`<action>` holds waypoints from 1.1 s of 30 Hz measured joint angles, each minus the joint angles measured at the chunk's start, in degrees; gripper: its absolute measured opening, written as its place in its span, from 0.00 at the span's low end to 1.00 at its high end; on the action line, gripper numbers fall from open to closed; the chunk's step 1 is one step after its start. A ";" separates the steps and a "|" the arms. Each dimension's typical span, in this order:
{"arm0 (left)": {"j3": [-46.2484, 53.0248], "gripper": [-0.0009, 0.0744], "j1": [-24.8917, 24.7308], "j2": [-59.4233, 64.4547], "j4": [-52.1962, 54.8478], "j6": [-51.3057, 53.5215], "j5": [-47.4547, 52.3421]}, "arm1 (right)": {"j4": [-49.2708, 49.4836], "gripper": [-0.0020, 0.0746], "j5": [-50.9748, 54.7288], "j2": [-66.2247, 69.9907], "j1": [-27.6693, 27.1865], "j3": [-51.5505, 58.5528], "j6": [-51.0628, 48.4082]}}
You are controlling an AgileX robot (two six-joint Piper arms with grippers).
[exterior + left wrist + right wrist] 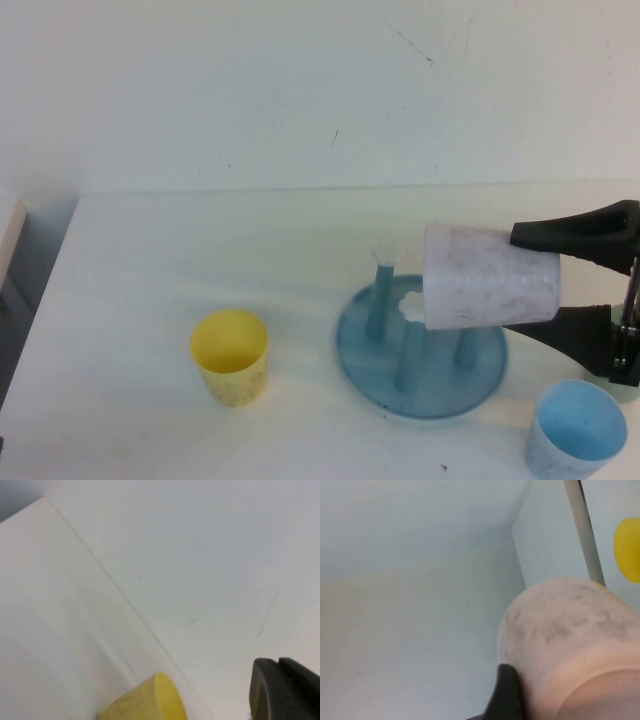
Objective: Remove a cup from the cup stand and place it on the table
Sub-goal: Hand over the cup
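Right gripper (578,282): two black fingers (575,227) are clamped on the small pale pink speckled plastic cup (488,277), one finger along the far side of the cup wall, the other along the near side. The cup is held tipped on its side in the air, one end pointed toward the robot's left, the other end between the fingers. It is seen above the right part of the round blue plastic cup stand (421,352), overlapping one white flower-shaped cap (411,304) in the high view; contact with the cap cannot be told. In the right wrist view the pink cup (570,645) fills the lower corner, with one black finger (506,692) pressed against its wall.

Three upright blue pegs (379,295) are seen on the stand tray; a fourth cannot be made out behind the cup.

A light blue plastic cup (577,428) stands upright on the broad white table (150,260), just beside the stand on the robot's right, below the right gripper. A yellow plastic cup (231,355) stands upright on the table, apart from the stand on the robot's left.

Left gripper (285,690): only a black edge is shown in the left wrist view, near the yellow cup (150,702); its fingers are together, with nothing between them.
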 joint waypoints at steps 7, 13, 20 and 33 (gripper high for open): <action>0.00 0.01 0.00 0.00 -9.43 -1.26 -2.66 | 0.00 0.78 0.00 0.00 0.00 0.00 -1.86; 0.00 0.01 0.00 0.00 -11.83 -0.52 -1.09 | 0.00 0.78 0.00 0.00 0.00 0.00 -3.38; -3.17 0.01 -3.47 0.15 -20.62 22.00 11.08 | 0.00 0.78 0.00 0.00 0.00 0.00 -3.93; -12.69 0.04 -13.30 26.32 -52.92 82.10 29.99 | 0.00 0.78 0.00 0.00 0.00 0.00 -3.93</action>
